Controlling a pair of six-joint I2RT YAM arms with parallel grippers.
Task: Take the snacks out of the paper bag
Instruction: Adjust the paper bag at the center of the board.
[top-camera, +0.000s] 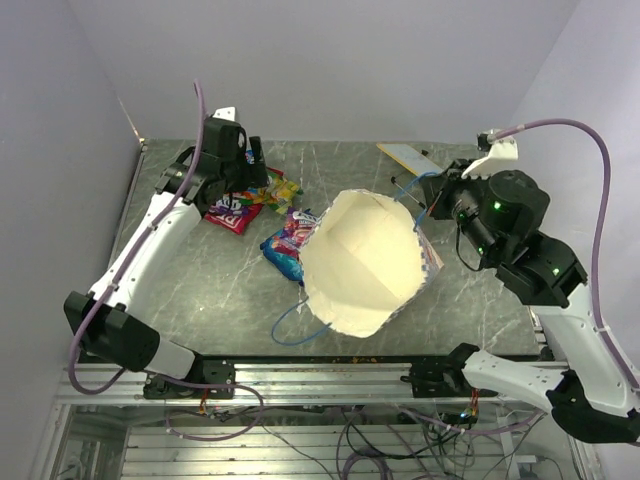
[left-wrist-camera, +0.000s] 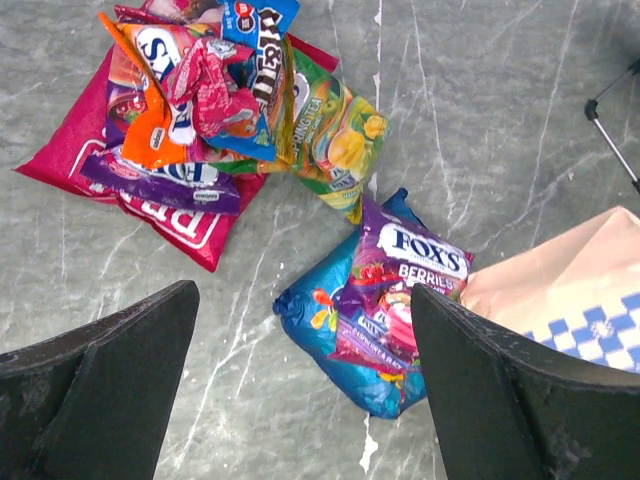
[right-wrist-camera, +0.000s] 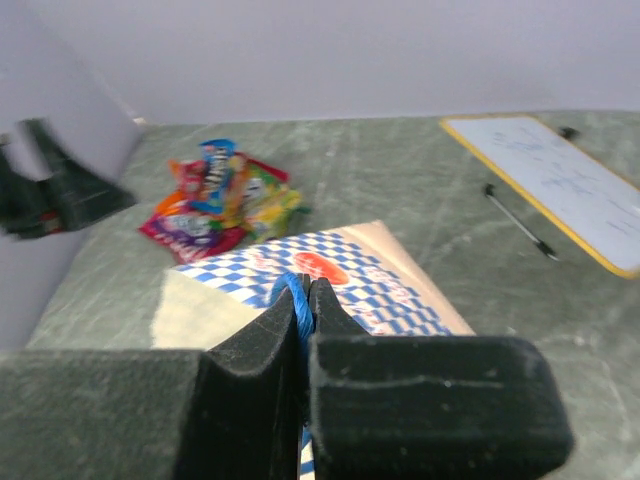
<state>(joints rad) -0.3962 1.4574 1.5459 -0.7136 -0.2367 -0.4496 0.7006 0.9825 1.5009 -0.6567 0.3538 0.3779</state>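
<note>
At table centre, I see the paper bag (top-camera: 360, 265) with its mouth gaping toward the overhead camera. The cream inside shows, and there is checkered blue-and-white outside at its right edge. My right gripper (right-wrist-camera: 300, 302) is at the bag's far right rim, fingers pressed together on a thin blue string handle (right-wrist-camera: 293, 288). The other handle loop (top-camera: 290, 325) lies on the grey-green marble table (top-camera: 200, 300) at the bag's near left.

My left gripper (left-wrist-camera: 303, 298) hangs over the far left of the table, fingers spread wide and holding nothing. Below it the snacks are out on the table:
- The purple Fox's Berries packet (left-wrist-camera: 385, 300) lies just beside the bag's left rim. I can't tell if they touch.
- The red-pink packet (left-wrist-camera: 190, 225) lies further left, at the bottom of a small heap.
- The yellow-green packet (left-wrist-camera: 340, 140) is at the heap's right.
- A small blue-red packet (left-wrist-camera: 258, 40) sits on top, next to an orange wrapper (left-wrist-camera: 150, 130).

Far right, well apart from the bag, a white board with a yellow rim (right-wrist-camera: 560, 185) lies flat with a pen (right-wrist-camera: 520, 222) beside it.
</note>
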